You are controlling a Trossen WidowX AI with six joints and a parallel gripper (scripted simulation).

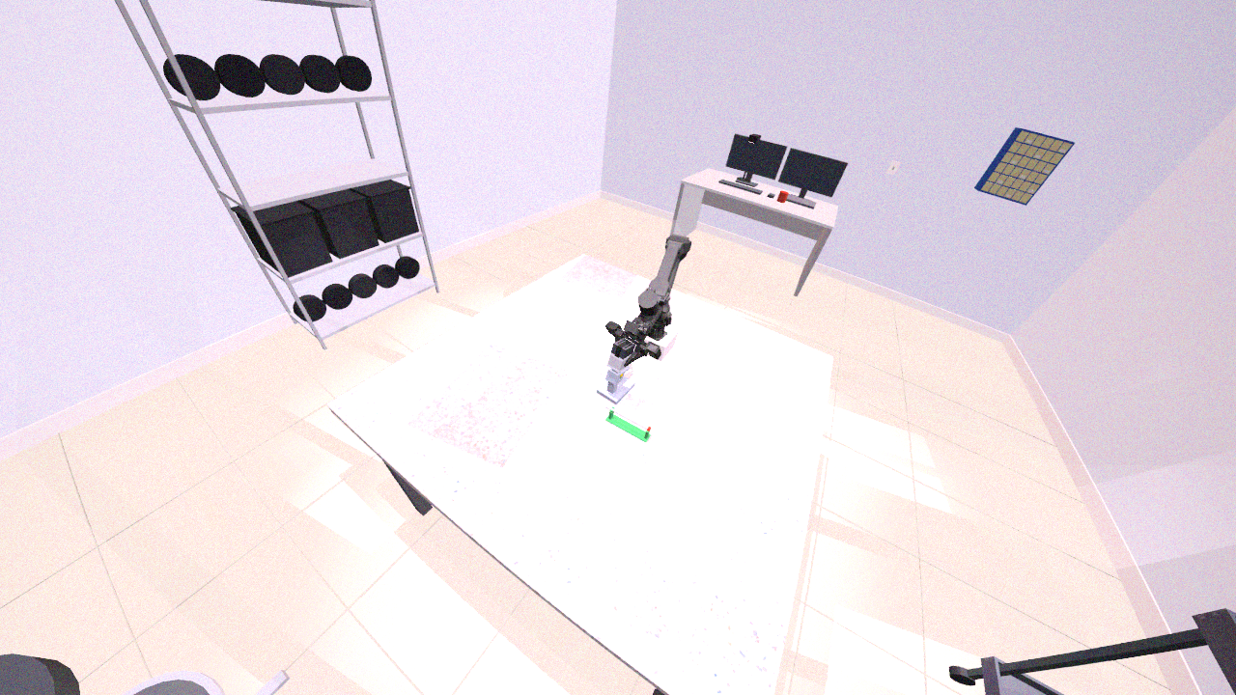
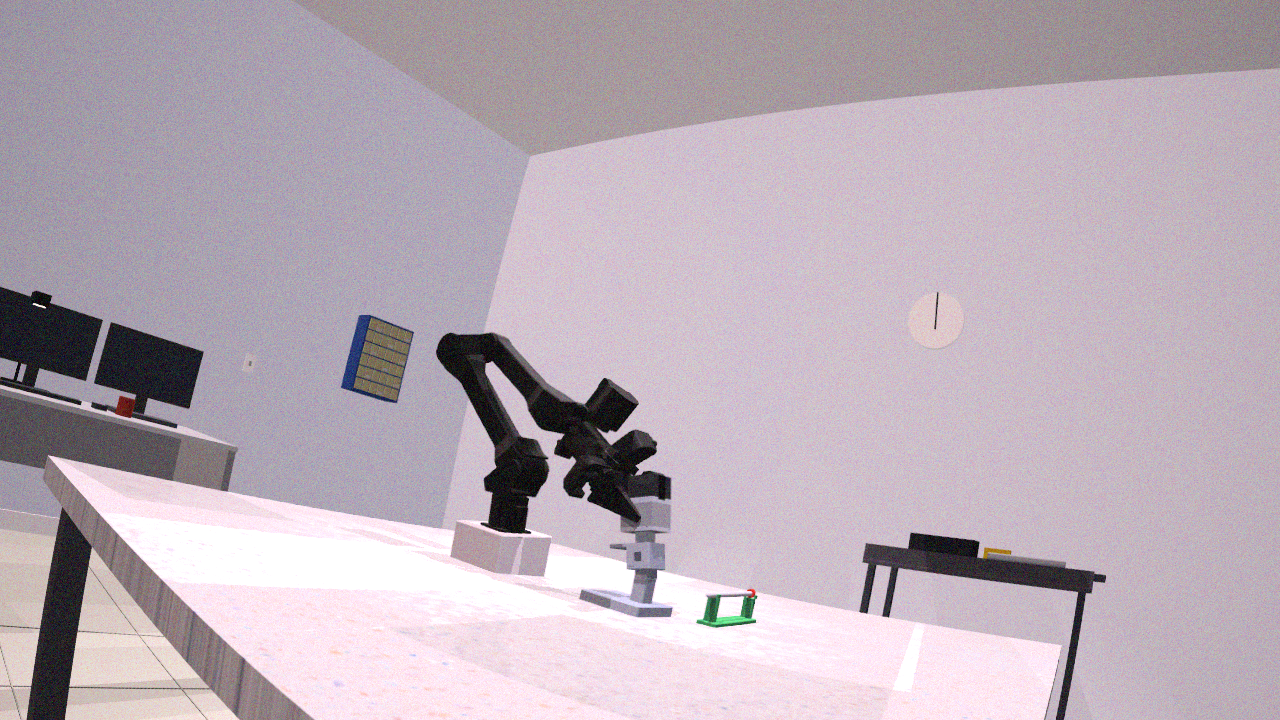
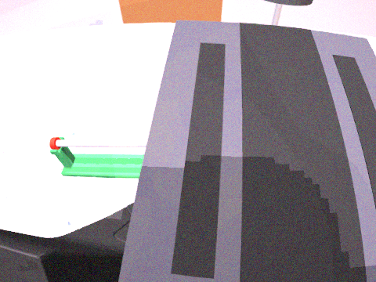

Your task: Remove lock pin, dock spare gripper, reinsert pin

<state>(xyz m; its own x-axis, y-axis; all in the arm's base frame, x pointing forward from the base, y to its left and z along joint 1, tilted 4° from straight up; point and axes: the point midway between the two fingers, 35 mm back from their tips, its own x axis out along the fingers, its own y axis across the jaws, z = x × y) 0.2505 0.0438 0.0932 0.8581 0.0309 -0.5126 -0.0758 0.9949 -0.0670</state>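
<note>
The spare gripper, a grey block with black jaws point(image 2: 651, 514) point(image 3: 231, 117), is upright above the grey mount point(image 2: 614, 600) point(image 1: 614, 394). My gripper point(image 2: 638, 516) is shut on its grey body. Its narrow spigot point(image 2: 644, 536) meets the top of the socket point(image 2: 645, 557); how deep it sits inside is hidden. The socket's side hole shows no pin. The lock pin point(image 2: 729, 594) point(image 3: 102, 144), with its red head, lies level across the two posts of the green rack point(image 2: 726, 620) point(image 1: 627, 428) point(image 3: 106, 172). The spare gripper's body hides the pin's far end in the wrist view.
The green rack stands a short way beyond the mount, away from the arm's pale base block point(image 2: 499, 547). All stand on the white table point(image 1: 691, 518) point(image 2: 223, 573). A desk with monitors point(image 1: 756, 156) and a tall shelf point(image 1: 297, 194) stand off the table.
</note>
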